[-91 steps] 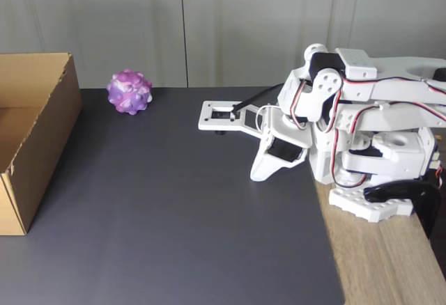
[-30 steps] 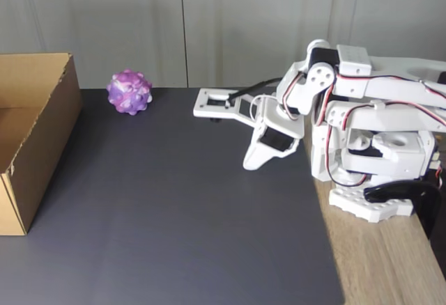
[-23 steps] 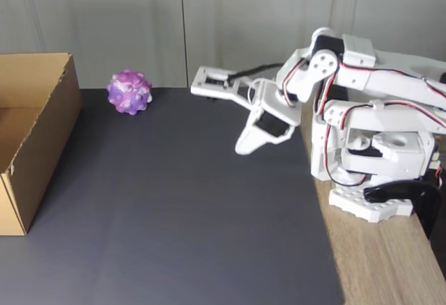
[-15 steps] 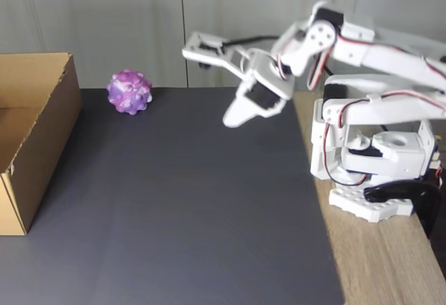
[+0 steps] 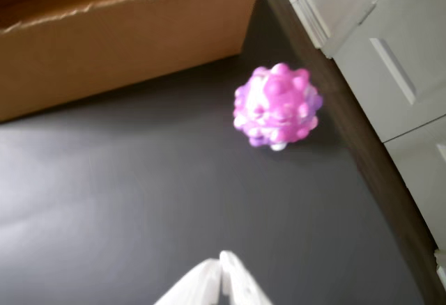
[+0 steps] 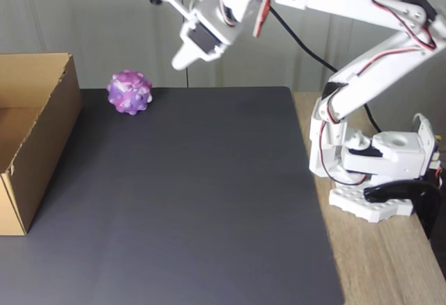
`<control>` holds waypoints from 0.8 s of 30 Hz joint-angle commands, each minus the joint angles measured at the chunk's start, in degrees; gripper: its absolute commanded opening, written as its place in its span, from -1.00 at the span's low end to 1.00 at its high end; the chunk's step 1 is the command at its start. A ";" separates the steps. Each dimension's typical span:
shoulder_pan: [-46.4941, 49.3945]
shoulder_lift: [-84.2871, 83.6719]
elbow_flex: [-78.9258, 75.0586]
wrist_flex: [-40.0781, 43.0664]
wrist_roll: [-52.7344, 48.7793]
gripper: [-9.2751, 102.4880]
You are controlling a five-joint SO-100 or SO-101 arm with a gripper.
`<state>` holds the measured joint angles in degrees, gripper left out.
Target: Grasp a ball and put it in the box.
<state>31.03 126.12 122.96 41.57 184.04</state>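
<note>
From my station, the fixed view showed the arm (image 6: 362, 19) stretched high and to the left, with its gripper (image 6: 182, 60) hanging in the air above the far edge of the dark mat (image 6: 188, 200). The gripper held nothing. In the wrist view its white fingertips (image 5: 221, 277) poked in from the bottom edge, pressed together with only a thin seam between them, so I read the jaws as closed on empty air.

The ball (image 6: 129, 91) sat on the mat near its back edge, purple with pink and white patches and covered in rounded knobs. In the fixed view it lay lower than the gripper and to its left, well apart from it. In the wrist view the ball (image 5: 277, 106) showed right of centre and somewhat blurred, resting on the mat close to the pale panelled wall (image 5: 390, 54).

The box (image 6: 31, 138) stood at the left edge of the fixed view, open at the top, its near corner on the mat. The ball lay just to the right of the box's far corner, not touching it. In the wrist view the box's brown side (image 5: 118, 40) ran across the upper left, with a strip of mat between it and the ball.

The arm's base (image 6: 380, 173) stood on the wooden tabletop (image 6: 390, 263) to the right of the mat.
</note>
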 commanded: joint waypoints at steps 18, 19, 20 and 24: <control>3.60 -35.51 -32.52 -8.96 -2.99 -0.84; 3.43 -37.18 -33.93 -9.05 -3.08 -0.84; 3.43 -38.67 -35.24 -9.23 -3.16 -0.84; 3.52 -43.42 -39.29 -9.58 -3.34 -0.84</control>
<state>34.80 82.88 87.71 32.96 180.97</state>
